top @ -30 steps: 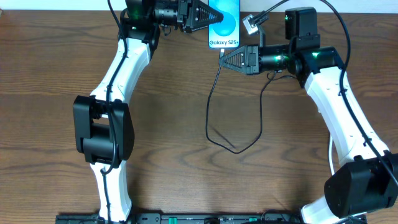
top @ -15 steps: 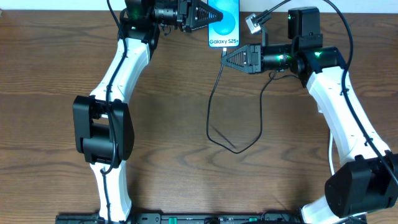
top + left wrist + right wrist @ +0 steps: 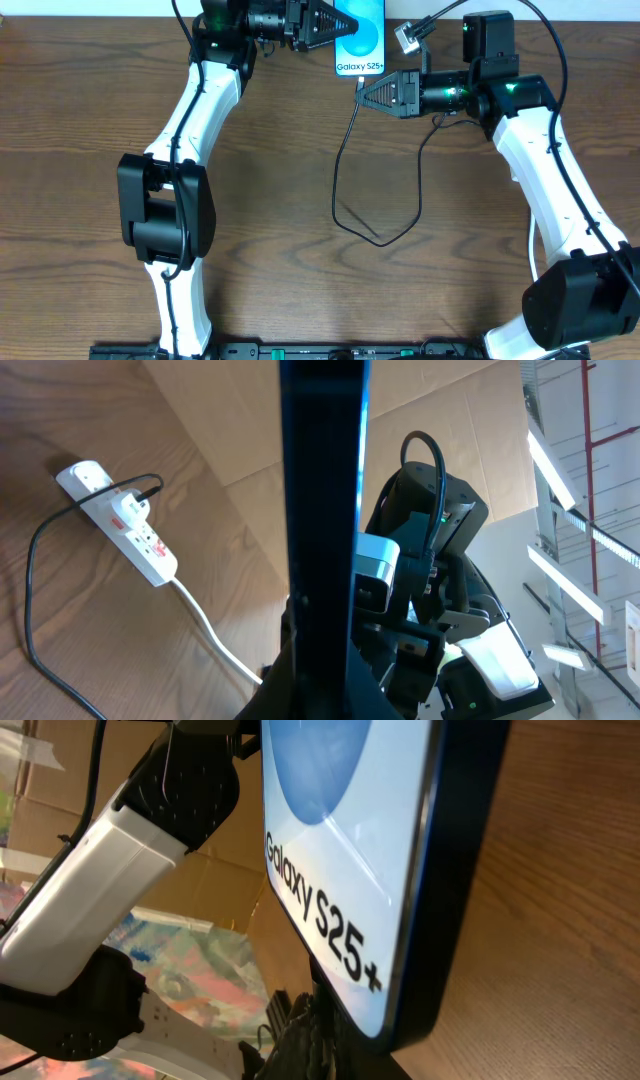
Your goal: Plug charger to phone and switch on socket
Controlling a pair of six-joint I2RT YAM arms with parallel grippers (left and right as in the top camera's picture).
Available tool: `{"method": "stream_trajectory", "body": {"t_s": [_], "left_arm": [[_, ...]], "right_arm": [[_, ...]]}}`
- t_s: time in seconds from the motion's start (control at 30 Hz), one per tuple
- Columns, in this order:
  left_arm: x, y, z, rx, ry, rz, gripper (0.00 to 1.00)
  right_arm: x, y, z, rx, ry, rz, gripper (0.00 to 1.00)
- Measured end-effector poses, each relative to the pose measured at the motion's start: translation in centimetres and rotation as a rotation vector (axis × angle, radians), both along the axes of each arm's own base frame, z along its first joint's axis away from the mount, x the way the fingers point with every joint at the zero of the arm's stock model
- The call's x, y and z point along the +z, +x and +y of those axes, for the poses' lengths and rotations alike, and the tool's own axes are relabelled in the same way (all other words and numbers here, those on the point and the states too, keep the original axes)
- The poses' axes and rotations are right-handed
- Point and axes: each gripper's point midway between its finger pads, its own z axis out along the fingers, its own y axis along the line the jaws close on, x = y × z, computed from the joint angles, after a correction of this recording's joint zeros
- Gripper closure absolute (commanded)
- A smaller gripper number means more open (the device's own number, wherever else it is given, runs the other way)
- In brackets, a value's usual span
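With the left claw [image 3: 335, 27] clamped on the slim black-framed, cyan-screened phone [image 3: 362, 40] and the right claw [image 3: 364, 92], just below it, pinching the tip of the thin black charger cable [image 3: 337, 180], plugging looks unfinished, and the white red-marked power strip [image 3: 128, 525], well away from both claws, awaits switching.

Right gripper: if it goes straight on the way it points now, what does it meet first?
Probably the phone: in the right wrist view its lower end fills the frame just ahead. Overhead, the right gripper, holding the charger, points left just below that end, so depth is unclear.
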Motion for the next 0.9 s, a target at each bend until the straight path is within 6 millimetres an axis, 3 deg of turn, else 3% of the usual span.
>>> {"method": "stream_trajectory", "body": {"t_s": [0.9], "left_arm": [[-0.03,-0.16,0.02,-0.009,0.002,0.0,0.93]], "right_arm": [[0.03,-0.32,0.69,0.016,-0.001,-0.006,0.99]]}}
